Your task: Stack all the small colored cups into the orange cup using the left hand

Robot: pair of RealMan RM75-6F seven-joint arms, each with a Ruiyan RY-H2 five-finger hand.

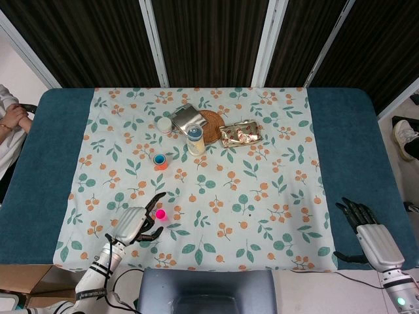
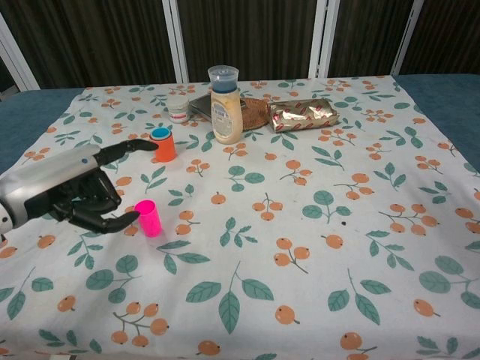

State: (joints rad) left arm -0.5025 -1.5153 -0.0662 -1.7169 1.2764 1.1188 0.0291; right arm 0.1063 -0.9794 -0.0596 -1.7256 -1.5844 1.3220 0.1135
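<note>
My left hand [image 2: 71, 193] hangs empty, fingers spread, just beside the pink cup [image 2: 148, 218]. Behind it the orange cup [image 2: 163, 146] holds a blue cup [image 1: 159, 159], with a bottle [image 2: 226, 105] further back. My right hand [image 1: 366, 233] hovers empty and spread, its wrist cut off.

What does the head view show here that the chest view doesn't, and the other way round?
Only the head view shows the right hand, open at the table's right edge, and a person's arm at far left. Only the chest view shows the bottle's label and the cups' side walls. Both show the left hand, open beside the pink cup, the blue cup nested in the orange cup, the bottle, jar and gold packet.
</note>
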